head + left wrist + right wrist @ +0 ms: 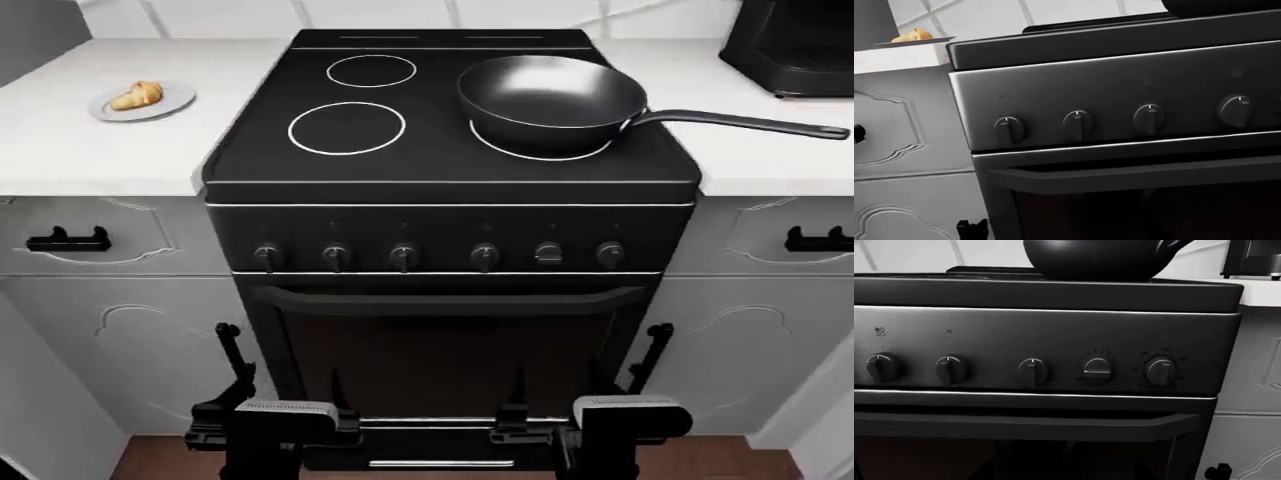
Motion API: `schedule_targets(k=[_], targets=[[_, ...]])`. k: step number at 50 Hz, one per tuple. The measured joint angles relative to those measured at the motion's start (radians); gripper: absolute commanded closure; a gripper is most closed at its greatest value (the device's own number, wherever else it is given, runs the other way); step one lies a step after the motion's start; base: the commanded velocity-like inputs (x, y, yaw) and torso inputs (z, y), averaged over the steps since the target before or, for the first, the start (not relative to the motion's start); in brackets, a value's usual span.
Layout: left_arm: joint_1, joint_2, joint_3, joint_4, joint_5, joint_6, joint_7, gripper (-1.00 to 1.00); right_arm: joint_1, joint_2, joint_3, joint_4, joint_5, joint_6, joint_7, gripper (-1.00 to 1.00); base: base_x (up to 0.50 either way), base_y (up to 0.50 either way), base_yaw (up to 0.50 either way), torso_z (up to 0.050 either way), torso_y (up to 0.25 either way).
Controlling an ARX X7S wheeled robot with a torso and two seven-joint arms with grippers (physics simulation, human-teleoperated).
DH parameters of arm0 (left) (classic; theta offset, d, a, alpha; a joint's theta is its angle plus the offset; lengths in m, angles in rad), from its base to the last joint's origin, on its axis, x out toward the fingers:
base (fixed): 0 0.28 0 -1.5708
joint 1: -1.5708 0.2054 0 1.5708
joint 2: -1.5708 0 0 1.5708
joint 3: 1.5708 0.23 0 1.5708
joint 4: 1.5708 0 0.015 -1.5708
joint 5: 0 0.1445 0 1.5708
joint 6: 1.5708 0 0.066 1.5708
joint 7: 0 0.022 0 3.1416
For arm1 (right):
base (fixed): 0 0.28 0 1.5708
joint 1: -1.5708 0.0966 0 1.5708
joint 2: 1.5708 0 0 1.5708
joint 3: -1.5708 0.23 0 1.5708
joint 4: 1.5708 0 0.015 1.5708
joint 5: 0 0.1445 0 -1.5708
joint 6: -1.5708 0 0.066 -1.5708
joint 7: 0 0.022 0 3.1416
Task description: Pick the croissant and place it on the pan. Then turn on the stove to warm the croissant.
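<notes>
Croissant [138, 95] on plate [174, 104], pan [550, 92] empty

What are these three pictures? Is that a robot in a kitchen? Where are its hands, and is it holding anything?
Yes, a pretend computer-game robot facing a black stove. The head view looks down from its head: its left claw and right claw hang low before the oven door, holding nothing. I cannot tell if they are open. The other two pictures come from little cameras on each arm, looking close at the stove's knobs. On the stove sits an empty black pan. On the white counter to the stove's left, a croissant lies on a plate.
</notes>
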Motion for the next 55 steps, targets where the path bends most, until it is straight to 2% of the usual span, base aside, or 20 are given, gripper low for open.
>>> schedule_targets(k=[55], targets=[[-0.011,-0.051,0.063,-0.007,-0.062,-0.014,-0.059,-1.0,0.012,0.055,-0.065,0.007,0.046,-0.001,0.062,-1.0,0.0,0.5,0.0,0.0,0.0]])
